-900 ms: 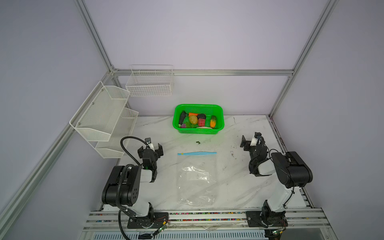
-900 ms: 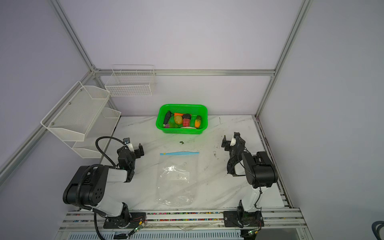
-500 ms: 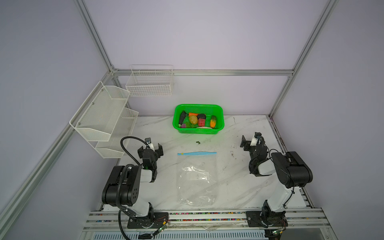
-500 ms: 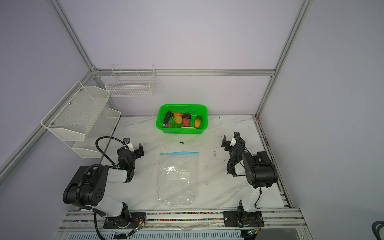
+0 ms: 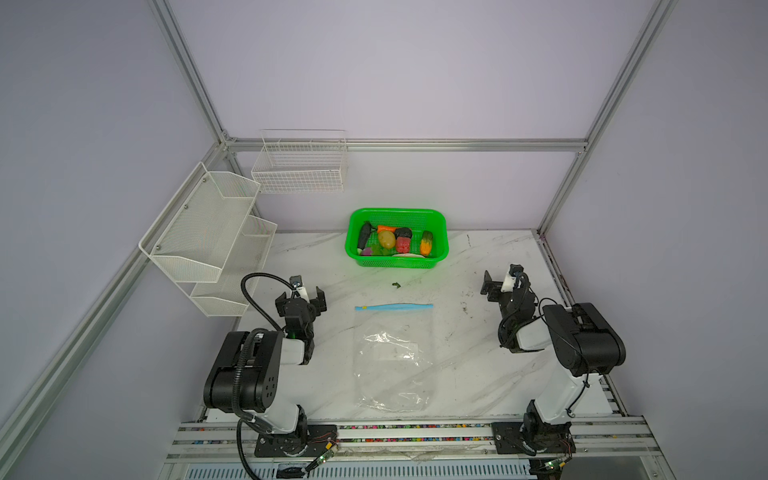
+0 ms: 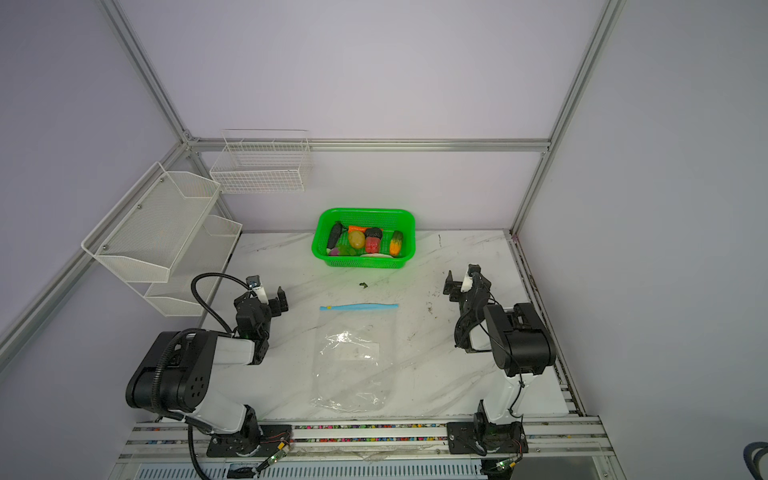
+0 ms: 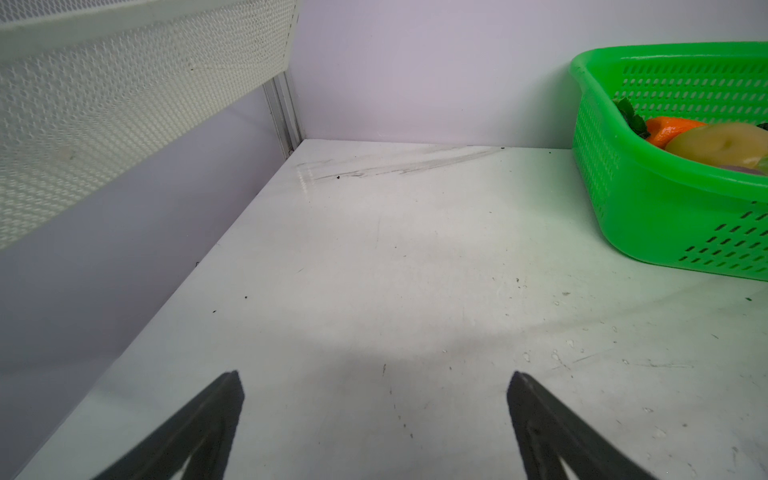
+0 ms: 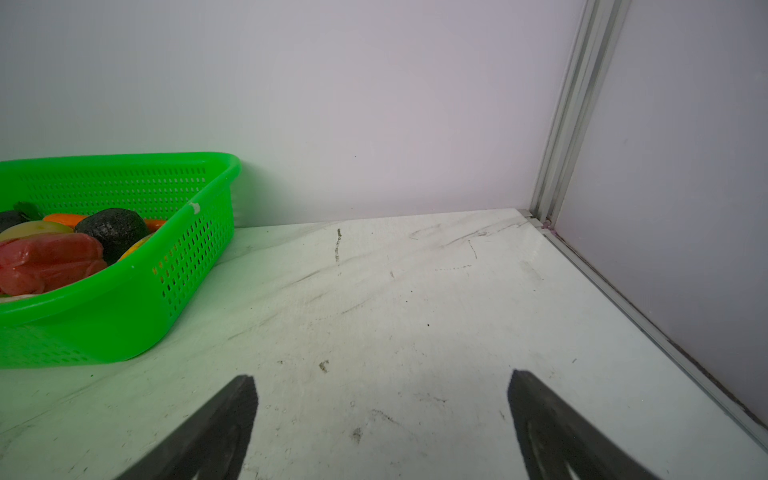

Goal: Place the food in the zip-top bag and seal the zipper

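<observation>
The food (image 5: 394,241) (image 6: 364,242) is a heap of small toy vegetables inside a bright green basket (image 5: 397,262) (image 6: 363,262) at the back of the table. The clear zip-top bag (image 5: 395,357) (image 6: 353,357) lies flat in the middle, in both top views. Its light blue zipper (image 5: 395,307) (image 6: 359,307) runs along the far edge, with a tiny yellow slider at the left end. My left gripper (image 5: 301,297) (image 7: 376,378) rests open left of the bag, nothing between its fingers. My right gripper (image 5: 500,280) (image 8: 380,380) rests open to the right, also empty.
White mesh shelves (image 5: 208,232) hang on the left wall and a wire basket (image 5: 301,166) on the back wall. A small dark green scrap (image 5: 396,285) lies on the marble table (image 5: 478,374) between basket and bag. Metal frame rails (image 8: 648,328) edge the table.
</observation>
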